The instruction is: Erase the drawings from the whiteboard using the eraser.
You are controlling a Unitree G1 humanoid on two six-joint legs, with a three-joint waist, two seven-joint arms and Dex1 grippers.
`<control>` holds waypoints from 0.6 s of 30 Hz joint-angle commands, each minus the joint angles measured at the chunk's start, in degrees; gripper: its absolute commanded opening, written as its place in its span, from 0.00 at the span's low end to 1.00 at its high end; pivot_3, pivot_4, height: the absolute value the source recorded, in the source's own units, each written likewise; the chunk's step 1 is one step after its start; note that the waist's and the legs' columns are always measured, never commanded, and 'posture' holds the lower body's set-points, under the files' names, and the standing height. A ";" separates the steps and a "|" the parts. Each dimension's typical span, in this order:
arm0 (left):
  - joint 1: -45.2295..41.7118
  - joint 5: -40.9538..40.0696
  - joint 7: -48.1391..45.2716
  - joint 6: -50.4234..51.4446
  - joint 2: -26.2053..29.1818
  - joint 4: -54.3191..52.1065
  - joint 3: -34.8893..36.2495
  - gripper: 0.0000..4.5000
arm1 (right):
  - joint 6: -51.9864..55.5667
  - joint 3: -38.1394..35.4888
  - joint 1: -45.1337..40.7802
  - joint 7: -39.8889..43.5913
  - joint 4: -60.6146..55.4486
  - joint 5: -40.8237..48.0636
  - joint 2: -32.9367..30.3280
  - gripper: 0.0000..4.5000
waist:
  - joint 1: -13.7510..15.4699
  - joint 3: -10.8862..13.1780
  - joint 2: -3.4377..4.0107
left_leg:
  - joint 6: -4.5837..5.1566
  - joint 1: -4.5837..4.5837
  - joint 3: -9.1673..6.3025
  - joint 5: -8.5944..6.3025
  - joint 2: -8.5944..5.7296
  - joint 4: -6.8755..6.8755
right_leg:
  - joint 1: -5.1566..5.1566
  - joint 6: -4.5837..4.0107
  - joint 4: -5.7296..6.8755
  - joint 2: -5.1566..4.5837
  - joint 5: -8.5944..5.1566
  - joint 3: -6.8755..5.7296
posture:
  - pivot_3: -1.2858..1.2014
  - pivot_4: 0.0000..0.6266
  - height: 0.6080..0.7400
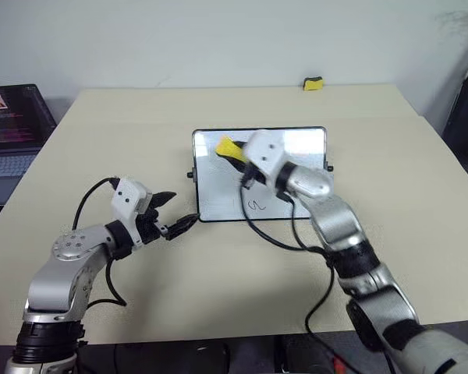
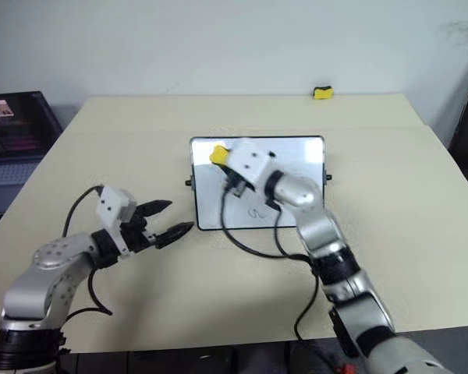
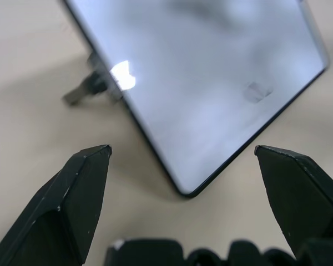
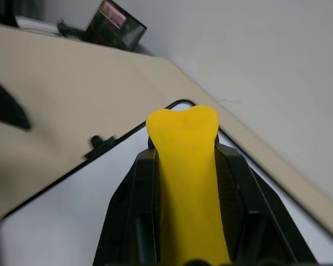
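- The right gripper (image 4: 183,166) is clamped on the eraser (image 4: 187,166); the yellow block sits between the two black fingers (image 4: 133,205) and protrudes past their tips.
- The eraser is held above the whiteboard (image 1: 304,139), over its far left portion. Contact with the board surface cannot be determined.
- The left gripper (image 1: 175,212) has its fingers spread wide and holds nothing. It sits just beside the whiteboard's near left corner, with its tips pointing at that corner.
- One of the drawings (image 1: 256,206) is visible near the board's near edge, beside the right arm. The arm covers the middle of the board, so any other marks are hidden.
- The whiteboard stands tilted near the middle of the table (image 1: 125,140), with bare tabletop on every side.
- A second yellow-and-black block (image 1: 313,83) lies at the table's far edge, well apart from the board.
- A laptop (image 1: 12,125) stands off the table's left side, partly cut off.
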 commanded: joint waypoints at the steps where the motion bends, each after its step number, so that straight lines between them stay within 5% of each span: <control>1: -1.69 -2.21 -3.06 0.23 1.62 -4.46 -0.74 1.00 | 5.19 -3.74 7.36 2.69 -14.47 7.20 -2.87 0.22 | 0.15 0.00 0.00 | 0.02 0.00 -0.01 -0.01 0.00 0.00 | 0.00 0.00 0.00 0.00 0.00 -0.01 | 0.52 0.24 1.00; 10: -2.71 0.94 -11.32 -4.09 5.50 -3.18 -6.87 1.00 | 1.58 -1.08 25.61 2.42 -24.27 4.56 -14.09 0.22 | -0.23 0.02 0.04 | 0.12 0.19 0.23 -0.05 0.03 0.02 | 0.11 0.01 0.09 0.08 -0.01 0.00 | 0.52 0.24 1.00; 18: -6.44 5.43 -12.15 -8.33 4.74 4.79 -9.05 1.00 | -7.09 2.40 23.71 -3.85 -18.54 -7.14 -19.37 0.22 | 0.04 0.02 0.01 | 0.13 0.19 0.50 -0.05 0.05 0.07 | 0.11 0.02 0.09 0.13 -0.01 -0.06 | 0.52 0.24 1.00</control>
